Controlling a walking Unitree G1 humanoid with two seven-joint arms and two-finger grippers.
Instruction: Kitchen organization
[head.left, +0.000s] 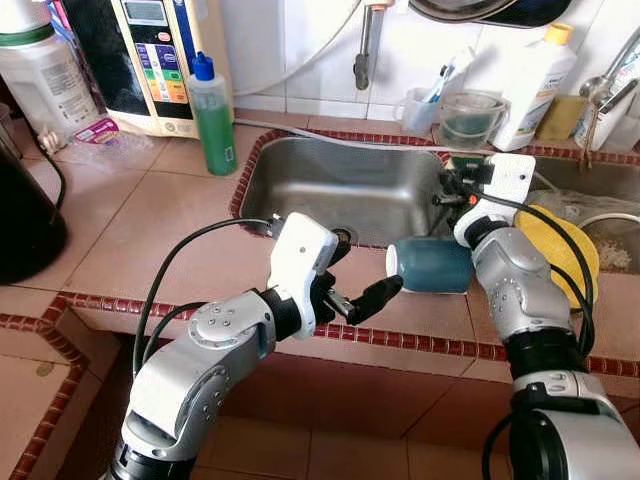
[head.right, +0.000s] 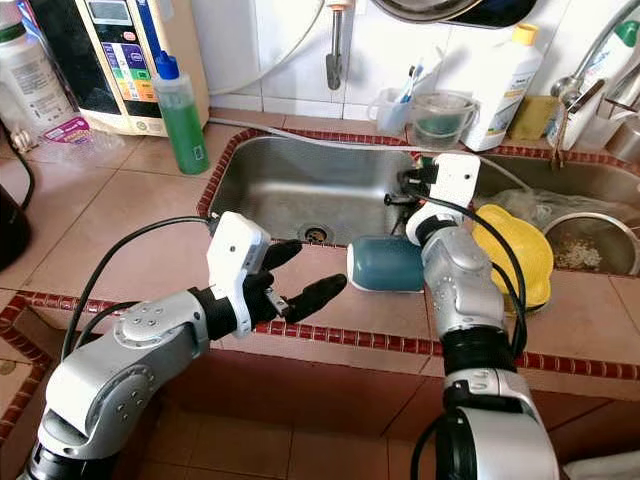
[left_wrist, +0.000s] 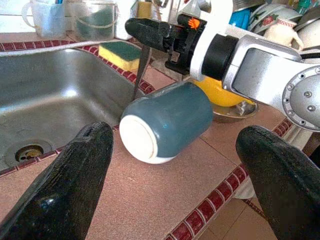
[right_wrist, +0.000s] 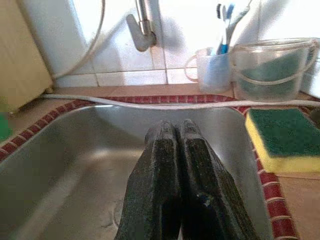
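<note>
Counter (head.left: 150, 230): tan tiles with a dark red border, running under both my arms.
Sink (head.left: 340, 185): steel basin set in the counter, drain at its near edge.
Water unit (head.left: 150, 60): white box with coloured buttons, far left against the wall.
Yellow bowl (head.left: 580, 245): on the counter to the right of my right arm.
Green bottle (head.left: 212, 118): blue cap, upright at the sink's far left corner.
White bottle (head.left: 530, 85): yellow cap, far right by the wall.
Mug (head.left: 430, 266): teal with a white base, lying on its side on the near strip of counter just right of the drain, base facing left toward my left gripper.
Left gripper (head.left: 350, 283): my fingers (left_wrist: 70, 185) are spread wide, near the mug's base but not touching it.
Right gripper (right_wrist: 175, 165): my fingers are pressed together with nothing between them, over the sink's right side, just beyond the mug.
Sponge (right_wrist: 282, 137): yellow with a green top, on the sink's right rim.
Clear tub (head.left: 470, 118): beside a small cup (head.left: 420, 108) of toothbrushes at the far wall.
</note>
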